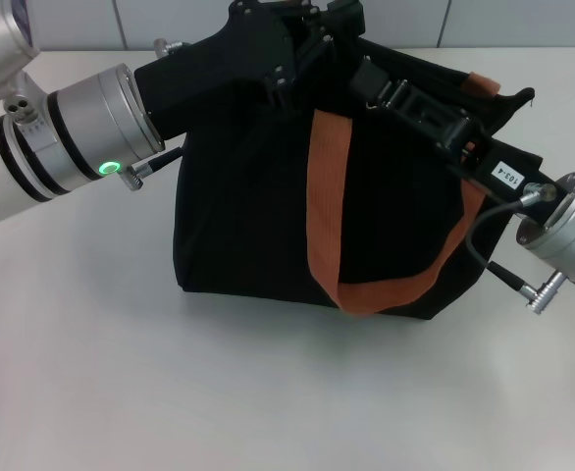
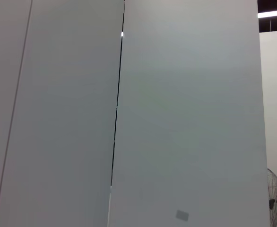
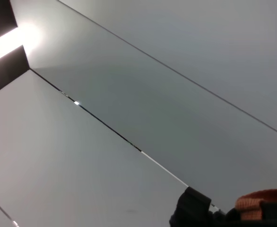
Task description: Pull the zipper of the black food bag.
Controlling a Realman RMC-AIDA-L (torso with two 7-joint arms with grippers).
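The black food bag (image 1: 238, 216) stands upright in the middle of the white table, with an orange-brown strap handle (image 1: 325, 196) looping down its front. My left gripper (image 1: 312, 29) reaches in from the left to the bag's top edge near the middle. My right gripper (image 1: 366, 74) reaches in from the right, just beside it over the bag's top. Both are black against the black fabric. The zipper is hidden behind the grippers. The right wrist view shows mostly wall, with a bit of orange strap (image 3: 261, 201) and a black edge (image 3: 190, 213). The left wrist view shows mostly wall.
The white table (image 1: 121, 373) spreads in front and to the left of the bag. Grey wall panels (image 1: 170, 20) stand close behind it. A black cable (image 1: 489, 260) loops from my right wrist beside the bag's right side. A fan (image 2: 273, 198) stands far off.
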